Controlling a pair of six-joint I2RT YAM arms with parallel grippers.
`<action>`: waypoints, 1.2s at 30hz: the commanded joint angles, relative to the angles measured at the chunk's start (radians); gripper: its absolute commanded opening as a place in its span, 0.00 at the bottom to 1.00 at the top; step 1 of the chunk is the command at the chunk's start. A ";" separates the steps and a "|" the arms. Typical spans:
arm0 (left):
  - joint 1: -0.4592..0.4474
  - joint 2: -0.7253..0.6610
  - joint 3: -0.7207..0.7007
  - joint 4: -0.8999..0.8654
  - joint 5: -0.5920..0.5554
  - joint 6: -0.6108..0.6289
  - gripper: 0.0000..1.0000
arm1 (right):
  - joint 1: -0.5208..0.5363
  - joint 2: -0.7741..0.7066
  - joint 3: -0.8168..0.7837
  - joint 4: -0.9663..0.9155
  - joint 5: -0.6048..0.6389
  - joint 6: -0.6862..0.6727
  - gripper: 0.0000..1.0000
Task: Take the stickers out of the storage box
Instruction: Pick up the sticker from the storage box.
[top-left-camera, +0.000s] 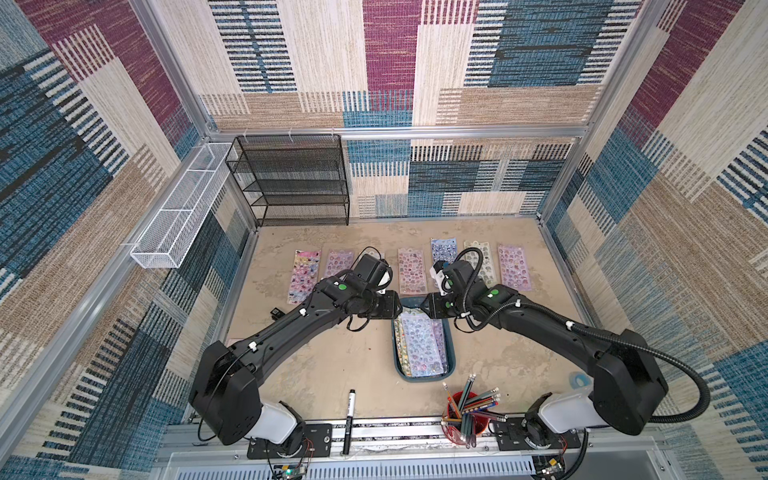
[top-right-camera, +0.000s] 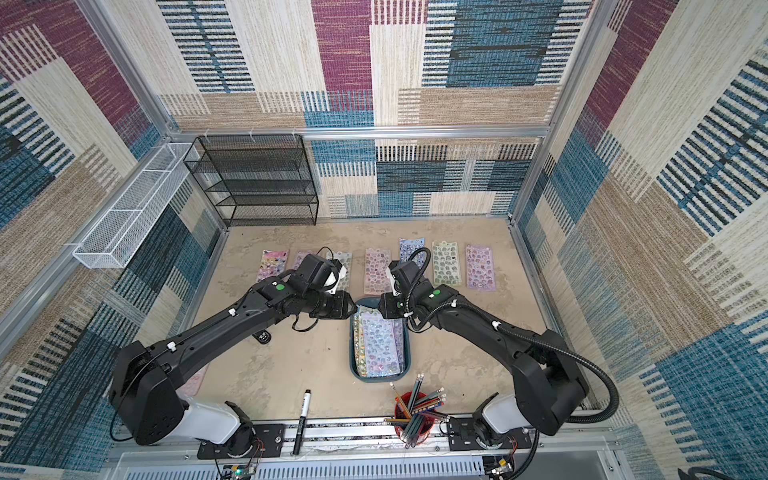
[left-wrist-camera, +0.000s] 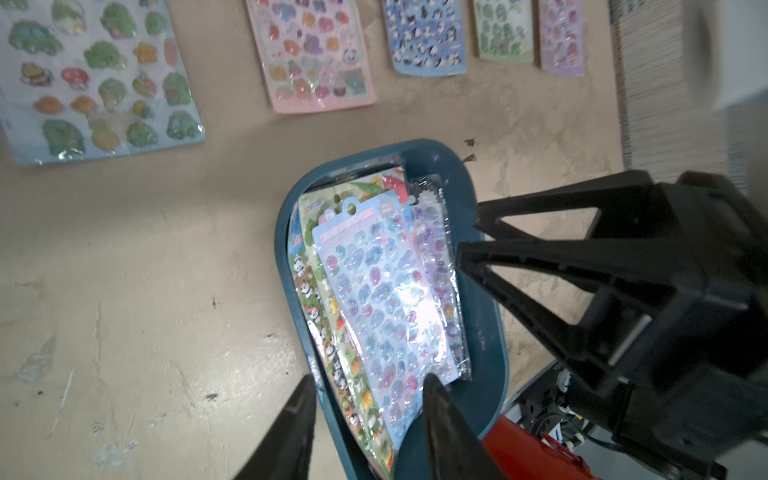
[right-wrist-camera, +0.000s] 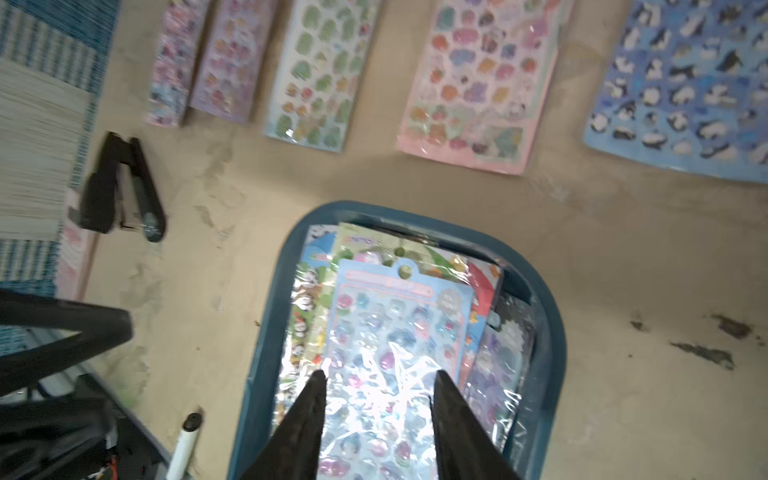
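The storage box (top-left-camera: 451, 353) (top-right-camera: 406, 353) is a dark teal tub in mid-table, and it holds a stack of stickers (top-left-camera: 422, 340) (left-wrist-camera: 374, 291) (right-wrist-camera: 399, 332) with a pale blue sheet on top. Several more sticker sheets (top-left-camera: 411, 270) lie in a row on the table behind it. My left gripper (left-wrist-camera: 370, 380) is open at the box's far end, one finger outside the wall and one over the sheets. Facing it, my right gripper (right-wrist-camera: 380, 374) (left-wrist-camera: 469, 232) stands open just above the top sheet. Neither holds anything.
A black mesh rack (top-left-camera: 291, 183) and a white wire basket (top-left-camera: 178, 208) stand at the back left. A red cup of pencils (top-left-camera: 467, 409) and a black marker (top-left-camera: 349, 419) sit near the front edge. A black stapler (right-wrist-camera: 120, 187) lies left of the box.
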 joint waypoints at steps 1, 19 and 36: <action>-0.002 0.018 -0.031 -0.044 -0.004 -0.009 0.45 | 0.040 0.045 -0.007 -0.071 0.071 -0.015 0.48; -0.023 0.176 -0.057 0.080 0.063 -0.058 0.32 | 0.118 0.182 -0.129 0.255 -0.239 0.100 0.43; -0.028 0.176 -0.066 0.072 0.041 -0.070 0.00 | 0.116 0.136 -0.060 0.091 -0.033 0.060 0.45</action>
